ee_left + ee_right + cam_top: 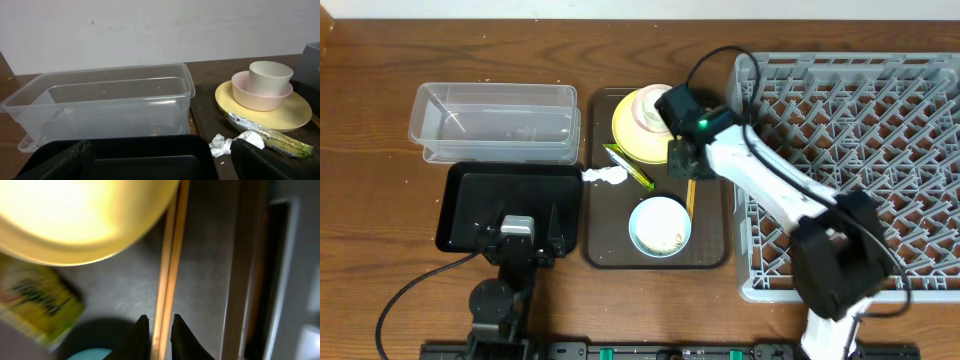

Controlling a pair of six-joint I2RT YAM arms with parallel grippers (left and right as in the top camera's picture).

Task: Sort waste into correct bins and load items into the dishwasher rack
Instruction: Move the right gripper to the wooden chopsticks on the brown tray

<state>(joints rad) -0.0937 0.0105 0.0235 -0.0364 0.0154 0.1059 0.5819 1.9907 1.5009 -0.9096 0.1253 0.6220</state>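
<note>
Nearest the robot's base, the left tool (160,167) hovers over the black tray (470,200), its fingers (55,160) spread wide with nothing between them. To the right lies the dark brown tray (720,255). At its near end stands the light blue bowl (660,225), with white rice scraps (667,240) in the bottom.

Further in, the crumpled white tissue (605,177) sits at the brown tray's left edge. It touches the green-and-yellow wrapper (628,166), which lies slantwise with its far end at the rim of the yellow plate (623,135). The wooden chopsticks (169,265) lie side by side along the right of the brown tray, just beside the plate.

The right tool (160,317) is down over them, its two fingers (141,337) drawn in narrow above the pair. That view is blurred, but the sticks still lie on the tray.

Beyond, the plate carries the pale pink cup (260,97), with the small white cup (270,75) standing inside it. Farthest on the left, the clear tub (495,120) rests on the table (370,150) just behind the black tray. The grey rack (880,100) fills the right side, just beside the brown tray, and the right arm reaches across its near left corner
</note>
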